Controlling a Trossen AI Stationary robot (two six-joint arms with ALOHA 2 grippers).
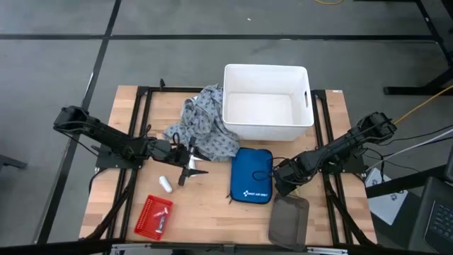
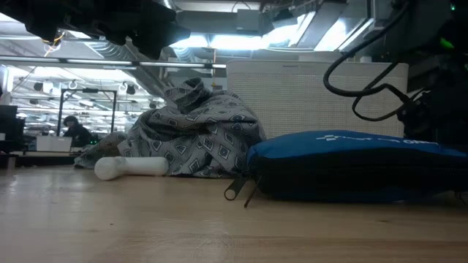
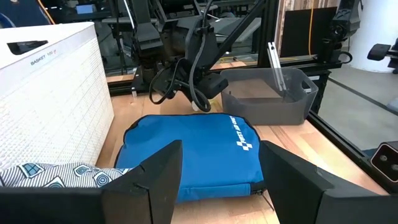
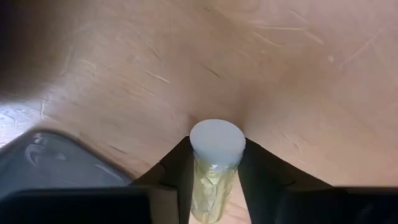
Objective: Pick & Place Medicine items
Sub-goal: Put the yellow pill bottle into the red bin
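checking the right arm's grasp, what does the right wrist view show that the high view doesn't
Only the right wrist view: a small clear bottle with a white cap between the right gripper's fingers, over bare wood. Only the high view: white basket, patterned cloth, blue pouch, red tray, a white roll and the left gripper. Both: the wooden table and grey tray.

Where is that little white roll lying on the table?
In the high view the white roll lies on the table's left side, between the left gripper and the red tray, touching neither.

Wooden table (image 1: pixel 212 205), white basket (image 1: pixel 267 103), patterned cloth (image 1: pixel 202 127), blue pouch (image 1: pixel 251 176), red tray (image 1: pixel 152 216), grey tray (image 1: pixel 289 221), white roll (image 1: pixel 165 185)
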